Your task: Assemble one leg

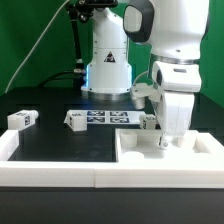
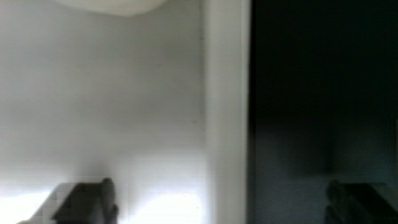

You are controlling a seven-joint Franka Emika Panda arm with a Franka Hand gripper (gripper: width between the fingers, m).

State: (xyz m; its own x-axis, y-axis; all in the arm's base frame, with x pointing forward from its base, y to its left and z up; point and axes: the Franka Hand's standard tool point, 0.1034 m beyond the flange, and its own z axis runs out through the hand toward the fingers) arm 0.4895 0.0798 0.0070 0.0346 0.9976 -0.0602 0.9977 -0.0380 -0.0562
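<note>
My end effector [image 1: 165,142] hangs with its fingers wide apart, holding nothing, over the white panel [image 1: 130,150]. A leg [image 1: 22,119], another leg [image 1: 76,119] and the marker board [image 1: 108,117] lie apart on the black worktop [image 1: 60,142].

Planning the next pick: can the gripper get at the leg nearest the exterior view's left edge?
Probably yes: that leg lies uncovered, nothing close by; the open gripper must first leave the white panel.

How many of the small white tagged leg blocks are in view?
3. One small white plastic tagged block at the exterior view's far left, one at the marker board's left end, one just left of the gripper in that view. The arm may hide others.
</note>
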